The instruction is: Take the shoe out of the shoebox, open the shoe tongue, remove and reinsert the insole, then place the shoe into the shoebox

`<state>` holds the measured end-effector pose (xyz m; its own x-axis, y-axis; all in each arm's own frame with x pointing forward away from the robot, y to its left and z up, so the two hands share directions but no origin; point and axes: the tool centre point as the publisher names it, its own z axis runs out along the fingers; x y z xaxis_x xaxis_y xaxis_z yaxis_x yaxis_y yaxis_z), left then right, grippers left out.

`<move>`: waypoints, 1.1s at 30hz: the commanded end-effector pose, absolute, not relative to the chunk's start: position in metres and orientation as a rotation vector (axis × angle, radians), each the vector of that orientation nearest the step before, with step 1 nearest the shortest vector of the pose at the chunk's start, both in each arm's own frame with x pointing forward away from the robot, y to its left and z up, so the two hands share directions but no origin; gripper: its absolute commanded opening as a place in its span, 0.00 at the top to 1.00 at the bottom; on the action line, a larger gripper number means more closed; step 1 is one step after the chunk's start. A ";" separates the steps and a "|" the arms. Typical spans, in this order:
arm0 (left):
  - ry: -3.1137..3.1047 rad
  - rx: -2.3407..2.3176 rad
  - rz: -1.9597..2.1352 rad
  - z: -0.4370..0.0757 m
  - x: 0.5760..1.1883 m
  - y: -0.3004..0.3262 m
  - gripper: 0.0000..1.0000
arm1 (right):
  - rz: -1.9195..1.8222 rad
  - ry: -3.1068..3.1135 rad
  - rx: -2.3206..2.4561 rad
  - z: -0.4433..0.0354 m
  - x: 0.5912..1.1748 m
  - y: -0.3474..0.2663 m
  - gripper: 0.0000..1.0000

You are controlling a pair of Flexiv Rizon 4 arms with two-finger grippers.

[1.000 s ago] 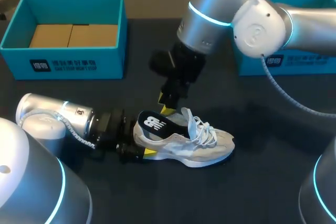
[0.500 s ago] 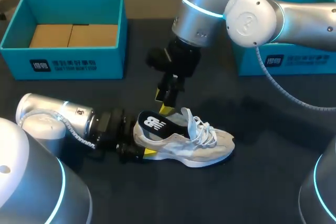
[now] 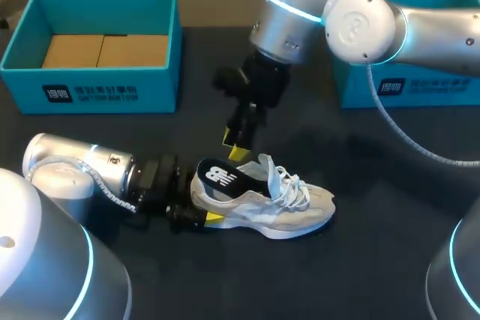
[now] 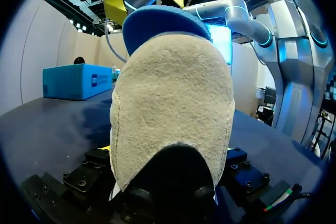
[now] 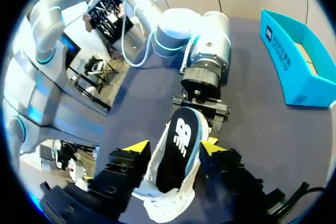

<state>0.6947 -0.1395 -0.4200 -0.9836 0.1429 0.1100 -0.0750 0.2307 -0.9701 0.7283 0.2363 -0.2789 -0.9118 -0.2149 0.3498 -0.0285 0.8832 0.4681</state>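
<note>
Shoe [image 3: 259, 200] outside shoebox [image 3: 112, 91], brown cardboard [image 3: 105, 50] inside

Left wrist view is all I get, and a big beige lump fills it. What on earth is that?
Observer: It is the heel of a shoe standing on its sole on the table. The left tool grips that heel from both sides.
Operator: Is anything inside the shoe?
Observer: Yes, a black insole with a white logo lies in it.
Operator: And the yellow bits above the lump?
Observer: Those are the tips of the right tool. It is open and hangs just over the shoe's opening; it seems not to touch it.
</note>
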 end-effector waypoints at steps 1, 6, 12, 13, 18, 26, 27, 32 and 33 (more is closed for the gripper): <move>-2.323 -0.065 1.840 -0.422 0.696 -0.141 1.00 | -0.670 -2.584 0.202 -0.291 0.737 0.242 0.53; -2.323 -0.065 1.840 -0.422 0.696 -0.141 1.00 | -0.672 -2.573 0.207 -0.293 0.731 0.246 0.57; -2.323 -0.065 1.840 -0.422 0.696 -0.141 1.00 | -0.676 -2.565 0.192 -0.295 0.722 0.249 0.61; -2.323 -0.065 1.840 -0.422 0.696 -0.141 1.00 | -0.675 -2.562 0.191 -0.296 0.721 0.250 0.61; -2.323 -0.065 1.840 -0.422 0.696 -0.141 1.00 | -0.678 -2.553 0.188 -0.301 0.717 0.254 0.64; -2.323 -0.065 1.840 -0.422 0.696 -0.141 1.00 | -0.682 -2.547 0.182 -0.310 0.712 0.258 0.63; -2.323 -0.065 1.840 -0.422 0.696 -0.141 1.00 | -0.683 -2.545 0.181 -0.311 0.712 0.259 0.63; -2.323 -0.065 1.840 -0.422 0.696 -0.141 1.00 | -0.678 -2.535 0.160 -0.317 0.713 0.261 0.71; -2.323 -0.065 1.840 -0.422 0.696 -0.141 1.00 | -0.680 -2.532 0.156 -0.317 0.713 0.261 0.89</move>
